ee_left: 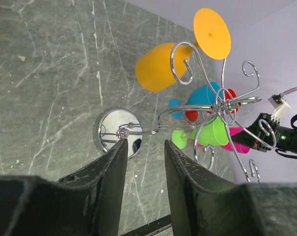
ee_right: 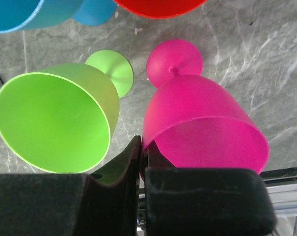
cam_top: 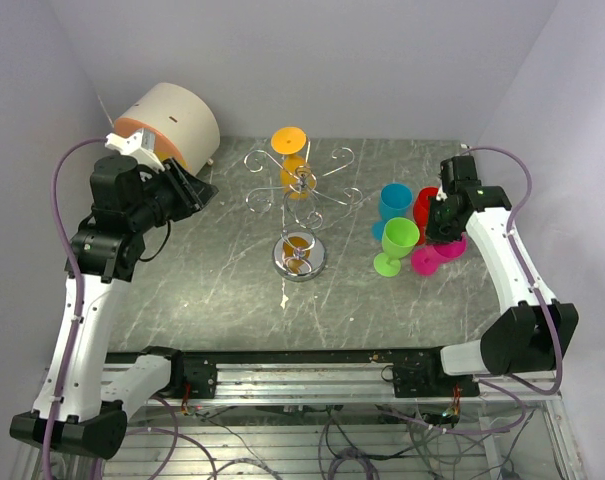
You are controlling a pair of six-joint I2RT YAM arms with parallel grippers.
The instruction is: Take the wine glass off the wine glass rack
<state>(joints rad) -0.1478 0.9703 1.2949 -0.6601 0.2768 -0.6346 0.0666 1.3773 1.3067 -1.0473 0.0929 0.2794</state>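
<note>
The wine glass rack (cam_top: pixel 300 190), silver wire with curled arms, stands on its round chrome base (cam_top: pixel 300 258) mid-table. An orange wine glass (cam_top: pixel 293 170) hangs upside down from a far arm, foot up. In the left wrist view the glass (ee_left: pixel 160 66) and rack (ee_left: pixel 222 105) lie ahead. My left gripper (cam_top: pixel 197 188) is open and empty, raised left of the rack (ee_left: pixel 146 147). My right gripper (cam_top: pixel 444 232) is shut on the rim of a pink wine glass (ee_right: pixel 202 118), right of the rack. I cannot tell whether its foot rests on the table.
A green glass (cam_top: pixel 397 243) stands close left of the pink one (cam_top: pixel 434 258). A blue glass (cam_top: pixel 392 203) and a red glass (cam_top: pixel 425 205) stand just behind. A beige cylinder (cam_top: pixel 172 120) sits at the far left behind my left arm. Walls close the table's back and sides.
</note>
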